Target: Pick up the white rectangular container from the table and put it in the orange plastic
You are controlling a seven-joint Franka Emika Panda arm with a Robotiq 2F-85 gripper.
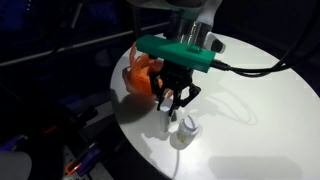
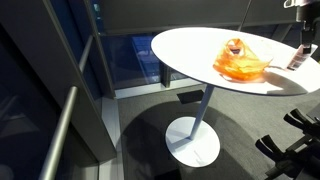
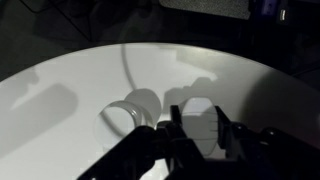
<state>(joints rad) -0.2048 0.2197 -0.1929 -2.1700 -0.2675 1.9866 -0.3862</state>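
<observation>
The white rectangular container point(image 3: 199, 124) sits between my gripper's point(image 3: 200, 130) two dark fingers, which press on both its sides. In an exterior view the gripper point(image 1: 177, 105) hangs low over the round white table point(image 1: 250, 110) with the container point(image 1: 174, 116) in its jaws, a short way above the tabletop. The crumpled orange plastic point(image 1: 138, 76) lies a short way beside the gripper, near the table's edge. In an exterior view the orange plastic point(image 2: 240, 60) lies on the table and the gripper point(image 2: 299, 58) is at the frame's right edge.
A small round white bottle point(image 3: 134, 108) lies on the table right beside the container, and it also shows in an exterior view point(image 1: 186, 131). A black cable point(image 1: 250, 66) runs from the green wrist mount. The table's edge is close behind the orange plastic.
</observation>
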